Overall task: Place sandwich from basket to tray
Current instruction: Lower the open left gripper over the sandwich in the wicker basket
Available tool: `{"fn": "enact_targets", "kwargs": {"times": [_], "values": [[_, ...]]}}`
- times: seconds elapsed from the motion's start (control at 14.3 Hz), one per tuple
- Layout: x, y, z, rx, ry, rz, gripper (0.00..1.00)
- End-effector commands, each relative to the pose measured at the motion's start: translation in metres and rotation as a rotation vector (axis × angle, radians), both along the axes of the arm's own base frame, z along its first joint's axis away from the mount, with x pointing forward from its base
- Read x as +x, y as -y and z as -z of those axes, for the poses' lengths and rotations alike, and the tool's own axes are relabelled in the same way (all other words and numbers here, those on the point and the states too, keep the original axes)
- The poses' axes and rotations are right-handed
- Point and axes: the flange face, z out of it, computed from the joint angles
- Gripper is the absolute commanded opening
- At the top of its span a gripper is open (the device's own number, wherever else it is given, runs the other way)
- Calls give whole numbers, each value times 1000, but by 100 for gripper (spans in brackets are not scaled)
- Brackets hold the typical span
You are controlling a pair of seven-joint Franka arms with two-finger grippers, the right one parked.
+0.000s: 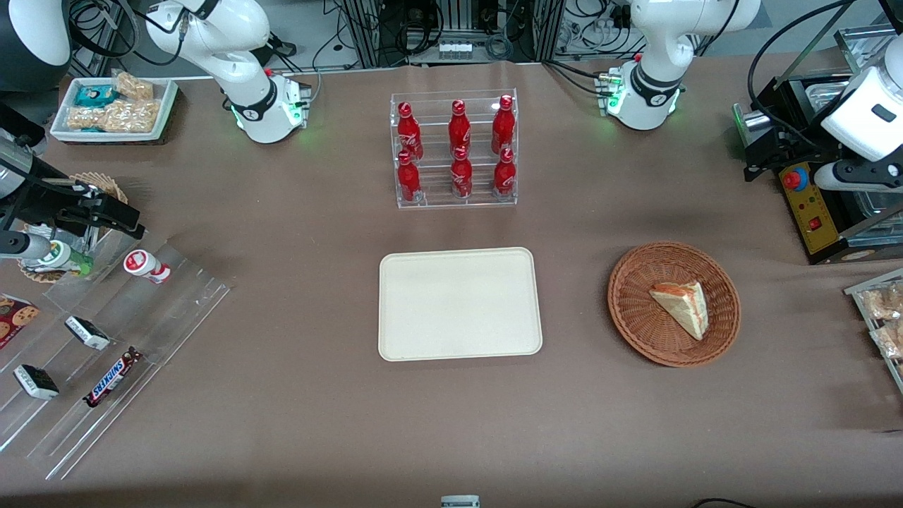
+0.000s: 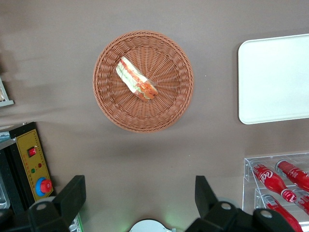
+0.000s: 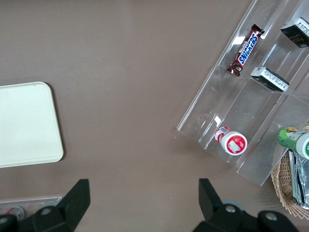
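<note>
The sandwich (image 1: 683, 305) (image 2: 136, 79), a pale bread wedge with red-orange and green filling, lies in the round brown wicker basket (image 1: 645, 331) (image 2: 166, 108). The cream tray (image 1: 458, 303) (image 2: 275, 77) lies flat beside the basket, toward the parked arm's end, with nothing on it. My gripper (image 2: 140, 193) hangs high over bare tablecloth, farther from the front camera than the basket and apart from it. It is open, its black fingers (image 2: 72, 193) spread wide with nothing between them.
A clear rack of red cola bottles (image 1: 455, 152) (image 2: 277, 181) stands farther from the front camera than the tray. A black box with a yellow panel and red button (image 1: 811, 204) (image 2: 34, 164) sits near my gripper. Bagged snacks (image 1: 882, 317) lie at the working arm's table end.
</note>
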Motion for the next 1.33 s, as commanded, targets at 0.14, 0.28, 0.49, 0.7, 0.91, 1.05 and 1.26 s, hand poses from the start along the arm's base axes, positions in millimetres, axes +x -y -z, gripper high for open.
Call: {"fn": "enact_targets", "kwargs": {"times": [0.14, 0.28, 0.49, 0.7, 0.91, 1.05, 1.26], "values": [[0, -3, -1, 0, -16, -20, 100], [0, -4, -2, 0, -15, -25, 100], [2, -10, 5, 2, -29, -36, 100], [11, -21, 52, 34, -96, -59, 100], [17, -24, 129, 56, -73, -58, 100], [14, -24, 182, 64, -29, -103, 100], [8, -23, 249, 56, 36, -137, 100]]}}
